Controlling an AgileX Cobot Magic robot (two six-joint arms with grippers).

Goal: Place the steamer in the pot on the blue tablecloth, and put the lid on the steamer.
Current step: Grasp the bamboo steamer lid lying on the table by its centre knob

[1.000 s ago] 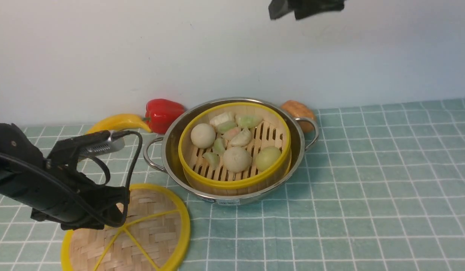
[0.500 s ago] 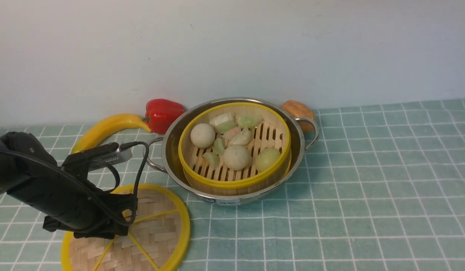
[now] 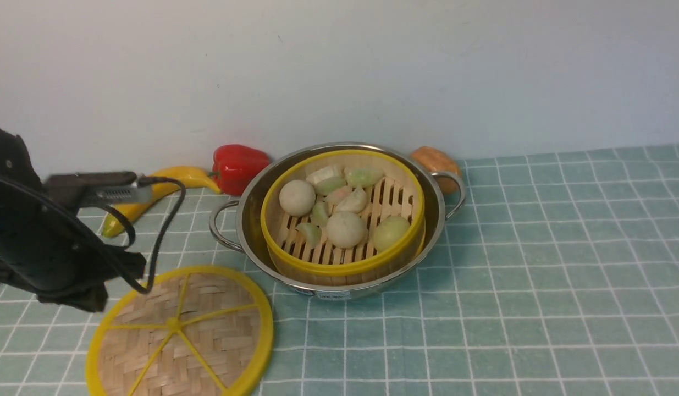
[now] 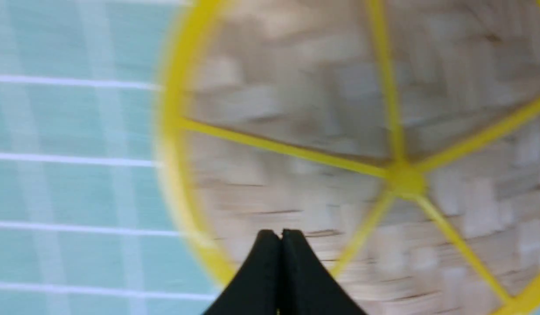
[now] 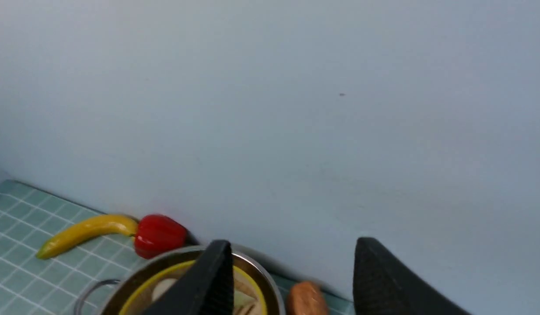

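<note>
Blue tablecloth (image 3: 537, 247) covering the table, pot (image 3: 251, 220) at far centre, steamer (image 3: 342, 268) sitting inside it (buns uncovered), lid (image 3: 207, 330) flat at near left, left gripper (image 4: 278, 234) pinched closed, empty, over lid's rim, right gripper (image 5: 291, 245) spread wide, empty.

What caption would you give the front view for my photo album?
Steamer seated in the pot on the blue tablecloth; the lid lies flat nearby, left arm at its edge.
</note>
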